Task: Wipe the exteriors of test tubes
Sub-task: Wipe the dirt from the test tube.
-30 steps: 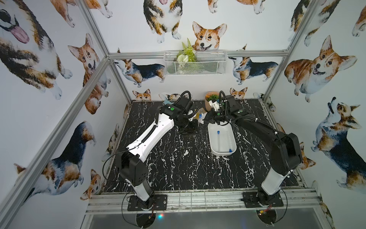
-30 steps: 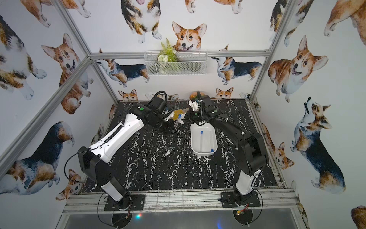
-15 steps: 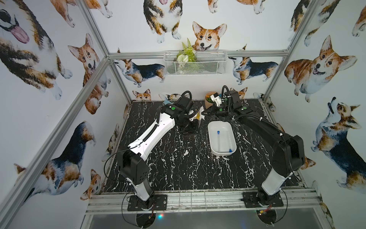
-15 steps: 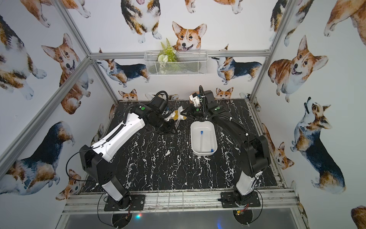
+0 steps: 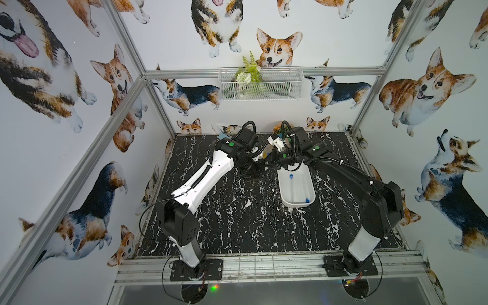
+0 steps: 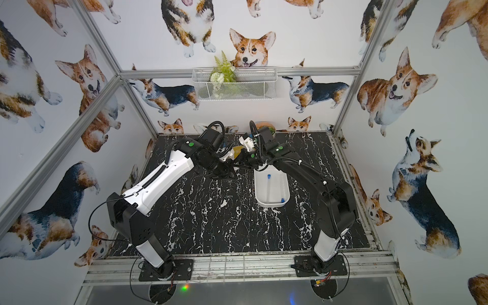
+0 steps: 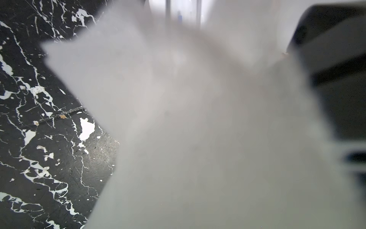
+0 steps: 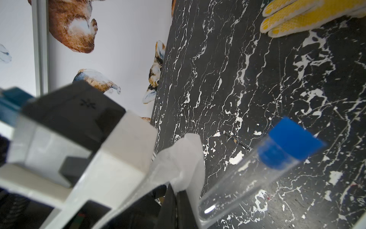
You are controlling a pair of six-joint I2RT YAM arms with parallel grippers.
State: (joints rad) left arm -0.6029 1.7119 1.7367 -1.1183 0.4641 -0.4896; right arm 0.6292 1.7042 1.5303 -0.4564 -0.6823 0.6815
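Note:
One clear test tube (image 8: 247, 182) with a blue cap hangs above the table. Its round end runs in behind a white wipe (image 8: 178, 158). My right gripper (image 8: 176, 190) is shut on that wipe, which bunches up past the black fingertips and touches the tube. The same wipe (image 7: 198, 128) fills the left wrist view and hides the left jaws, which hold the tube's hidden end. Both grippers meet at the back middle of the table, the left gripper (image 5: 257, 165) beside the right gripper (image 5: 268, 162). Two more test tubes (image 5: 291, 187) (image 5: 307, 200) lie in the white tray (image 5: 297, 205).
A yellow glove (image 8: 307, 17) lies on the black marble table just behind the grippers. A light-blue trowel (image 5: 221, 136) and a plant pot (image 5: 278, 128) stand by the back wall. A wire basket (image 5: 260, 84) hangs on that wall.
My right arm has moved a little left and slightly toward the front, still beside the left gripper. The left arm has barely moved. Both grippers stayed shut.

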